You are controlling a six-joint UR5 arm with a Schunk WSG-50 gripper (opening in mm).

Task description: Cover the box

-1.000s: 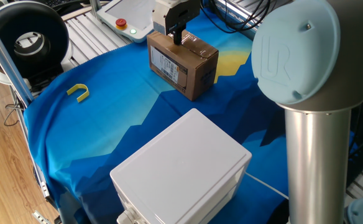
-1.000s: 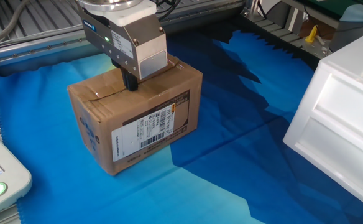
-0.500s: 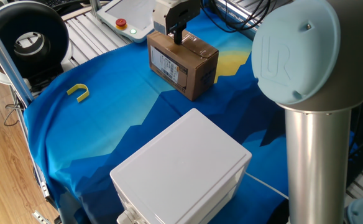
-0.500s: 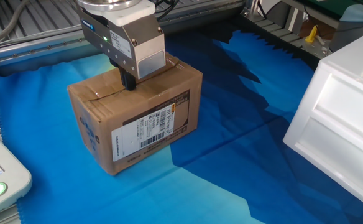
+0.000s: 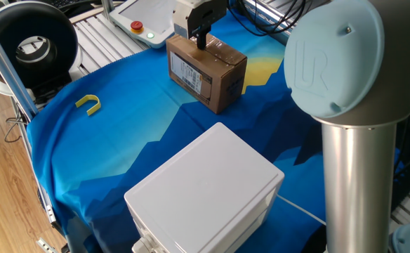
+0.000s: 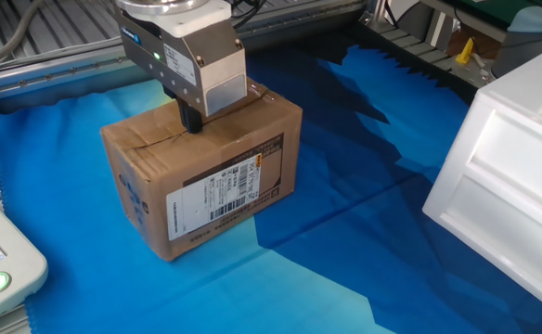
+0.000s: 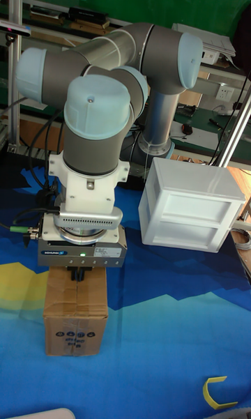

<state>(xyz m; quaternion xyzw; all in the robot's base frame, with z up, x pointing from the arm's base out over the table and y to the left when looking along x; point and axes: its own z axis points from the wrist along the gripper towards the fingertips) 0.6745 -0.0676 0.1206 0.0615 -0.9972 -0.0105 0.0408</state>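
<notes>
The box (image 6: 206, 181) is a small brown carton standing on the blue cloth, with its top flaps lying flat and its white barcode label (image 6: 213, 201) facing the camera in the other fixed view. It also shows as the box (image 5: 208, 70) and the box (image 7: 75, 311). My gripper (image 6: 192, 121) stands straight above it, its dark fingers together and their tips touching the flap seam on top. In one fixed view the gripper (image 5: 201, 41) is at the box's far top edge. In the tall view the gripper (image 7: 77, 275) meets the box top. Nothing is held.
A large white plastic box (image 5: 205, 193) sits near the front of the cloth, also seen as the white box (image 6: 508, 186). A yellow U-shaped piece (image 5: 88, 104) lies at the left. A pendant with a red button (image 5: 136, 27) lies behind the carton. The robot's column (image 5: 352, 183) rises at the right.
The gripper has stayed where it was on the box top. The box has not moved.
</notes>
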